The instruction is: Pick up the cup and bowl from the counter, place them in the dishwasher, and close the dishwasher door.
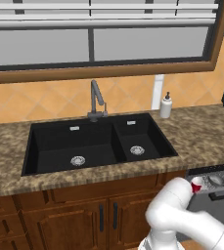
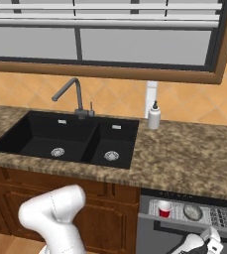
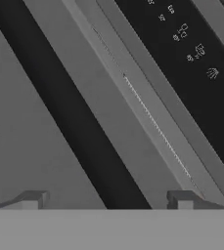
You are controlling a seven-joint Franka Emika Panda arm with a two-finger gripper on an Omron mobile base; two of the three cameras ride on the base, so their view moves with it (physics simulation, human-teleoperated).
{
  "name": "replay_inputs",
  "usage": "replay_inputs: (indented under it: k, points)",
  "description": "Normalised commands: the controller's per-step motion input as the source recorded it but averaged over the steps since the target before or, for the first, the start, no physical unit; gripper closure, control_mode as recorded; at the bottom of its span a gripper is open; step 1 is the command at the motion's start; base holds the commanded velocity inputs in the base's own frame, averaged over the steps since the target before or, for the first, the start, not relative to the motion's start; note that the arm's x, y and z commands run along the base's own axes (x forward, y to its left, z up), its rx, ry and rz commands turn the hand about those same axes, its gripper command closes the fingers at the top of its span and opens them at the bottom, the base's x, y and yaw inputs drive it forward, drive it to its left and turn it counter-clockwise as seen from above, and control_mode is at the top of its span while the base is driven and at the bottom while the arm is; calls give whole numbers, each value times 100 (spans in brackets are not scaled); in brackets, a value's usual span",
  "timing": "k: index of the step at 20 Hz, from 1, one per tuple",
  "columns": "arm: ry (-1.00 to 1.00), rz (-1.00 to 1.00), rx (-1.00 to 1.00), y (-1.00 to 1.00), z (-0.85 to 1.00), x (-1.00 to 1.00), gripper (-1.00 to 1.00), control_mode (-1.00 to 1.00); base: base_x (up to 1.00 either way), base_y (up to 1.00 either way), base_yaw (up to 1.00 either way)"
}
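The cup [image 2: 164, 209] and bowl [image 2: 193, 212] already sit in the dishwasher [image 2: 194, 211] rack, so only the ajar dishwasher door [image 3: 30, 122] needs closing, the released tool [image 3: 106, 200] straddling its handle [image 3: 69, 112].

The tiny red tapered cup [image 2: 164, 209] with a white rim and the small shallow grey-blue bowl [image 2: 192, 212] are seen upright, side by side on the grey wire rack [image 2: 219, 216] of the grey-fronted dishwasher [image 2: 149, 233], under the speckled granite counter [image 2: 184, 154], the flat grey door [image 3: 25, 122] with its dark bar handle [image 3: 74, 122] being partly open.
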Motion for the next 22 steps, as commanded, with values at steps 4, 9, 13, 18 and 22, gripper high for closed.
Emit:
replay_inputs:
  k: [4,9,13,18,22]
  points:
    - [-35,16,4,0,-71,29,-100,-100,0,0,0]
    - [-46,10,10,0,-74,22,-100,-100,0,0,0]
    - [-40,8,10,0,-61,50,-100,-100,0,0,0]
    - [-30,5,6,0,-49,62,-100,-100,0,0,0]
    - [-20,3,0,0,-50,44,-100,-100,0,0,0]
